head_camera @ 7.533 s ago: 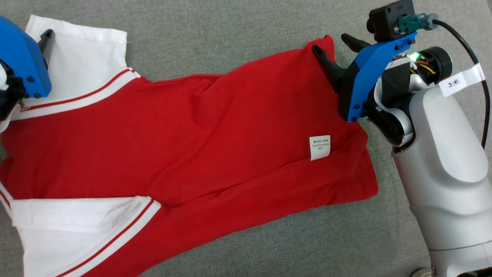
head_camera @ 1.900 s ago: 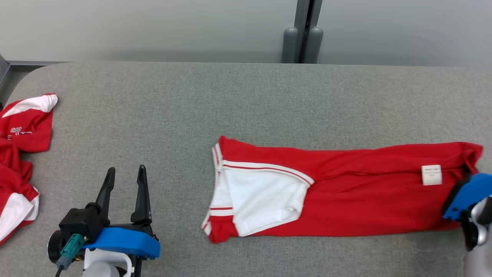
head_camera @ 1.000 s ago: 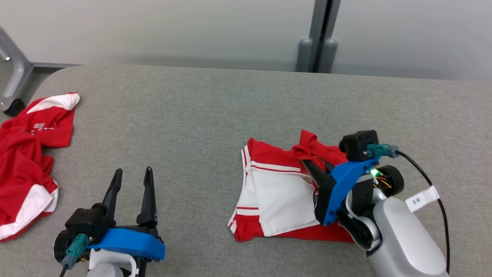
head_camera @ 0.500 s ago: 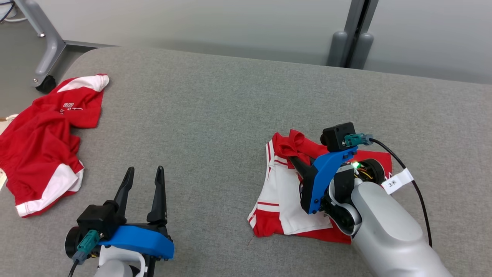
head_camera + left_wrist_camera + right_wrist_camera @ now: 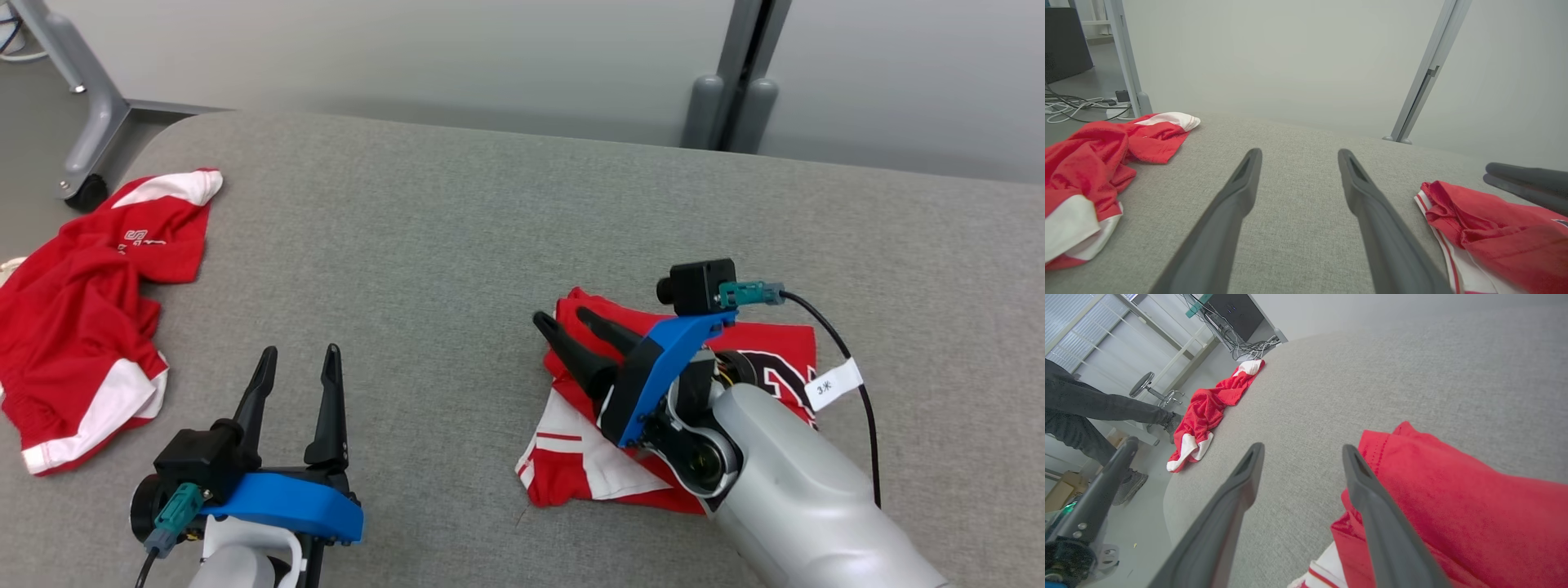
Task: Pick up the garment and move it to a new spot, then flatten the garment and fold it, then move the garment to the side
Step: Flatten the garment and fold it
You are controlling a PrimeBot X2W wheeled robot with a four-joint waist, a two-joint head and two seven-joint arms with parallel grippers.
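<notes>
A grey padded table [image 5: 457,212] is seen, with a crumpled red garment [image 5: 82,318] at 9 o'clock. The folded garment [image 5: 588,465] is laid at 4 o'clock. The right gripper [image 5: 563,320] is held wide apart and empty over its 10 o'clock corner. The left gripper [image 5: 299,354], at 7 o'clock, is likewise parted with nothing held.

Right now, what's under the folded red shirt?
The gray tabletop shows all around the folded shirt. Its white sleeve peeks from beneath the red top layer. Anything else underneath is covered.
</notes>
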